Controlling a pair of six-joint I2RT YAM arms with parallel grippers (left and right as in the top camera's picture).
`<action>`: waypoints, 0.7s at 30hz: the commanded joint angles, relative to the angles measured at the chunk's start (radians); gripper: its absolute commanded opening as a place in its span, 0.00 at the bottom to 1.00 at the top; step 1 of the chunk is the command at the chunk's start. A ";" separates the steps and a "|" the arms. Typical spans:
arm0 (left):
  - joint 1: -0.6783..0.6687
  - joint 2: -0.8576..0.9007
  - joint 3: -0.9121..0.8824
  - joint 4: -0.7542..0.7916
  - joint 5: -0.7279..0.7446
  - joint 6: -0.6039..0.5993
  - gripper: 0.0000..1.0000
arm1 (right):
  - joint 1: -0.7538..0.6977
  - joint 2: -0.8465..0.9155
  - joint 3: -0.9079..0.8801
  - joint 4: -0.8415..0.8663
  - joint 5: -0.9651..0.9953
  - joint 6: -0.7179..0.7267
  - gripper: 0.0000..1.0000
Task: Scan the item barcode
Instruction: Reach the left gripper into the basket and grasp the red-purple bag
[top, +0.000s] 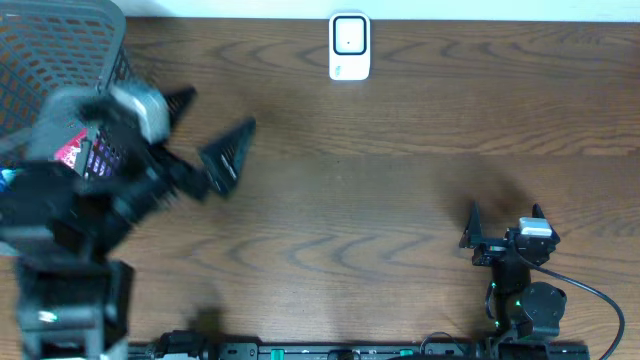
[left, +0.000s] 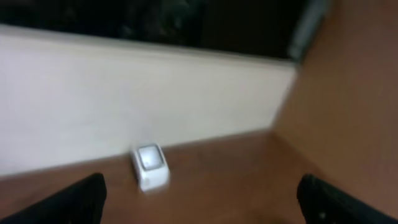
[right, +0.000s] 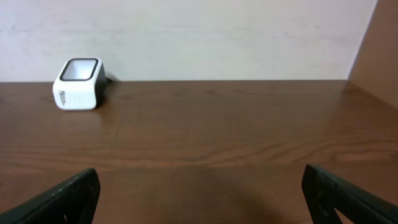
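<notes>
Wood with a brown grain makes the top of the table (top: 400, 180). A pale wall (right: 217, 37) closes its far edge, and in the right wrist view a brown panel (right: 379, 50) stands at the right end of this wall.

The white scanner (top: 349, 45) stands at the middle of the far edge, close to the wall, with bare wood around it. A grey mesh basket (top: 60, 50) fills the far left corner.

The left gripper (top: 212, 130) is just beside the basket, and its two fingers are wide apart with nothing between them. The right gripper (top: 505, 220) is low at the near right side, well apart from the scanner. Its fingers are also spread and hold nothing.

Only the overhead view shows the basket and the item. A pink and purple packet (top: 82, 155) shows at the basket's near edge, partly hidden by the blurred left arm (top: 60, 230). It lies inside the basket.

The wrist views show only the scanner, the wood and the wall. The right wrist view is sharp, and the scanner's dark-rimmed top window is clear there. The left wrist view is blurred and tilted, with a dark band above the wall.
</notes>
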 joint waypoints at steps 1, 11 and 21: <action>0.108 0.182 0.373 -0.215 -0.143 -0.007 0.98 | 0.005 -0.004 -0.002 -0.004 -0.006 0.018 0.99; 0.385 0.573 0.782 -0.536 -0.372 0.222 0.98 | 0.005 -0.004 -0.002 -0.004 -0.006 0.018 0.99; 0.566 0.725 0.782 -0.657 -0.560 0.030 0.98 | 0.005 -0.004 -0.002 -0.004 -0.006 0.018 0.99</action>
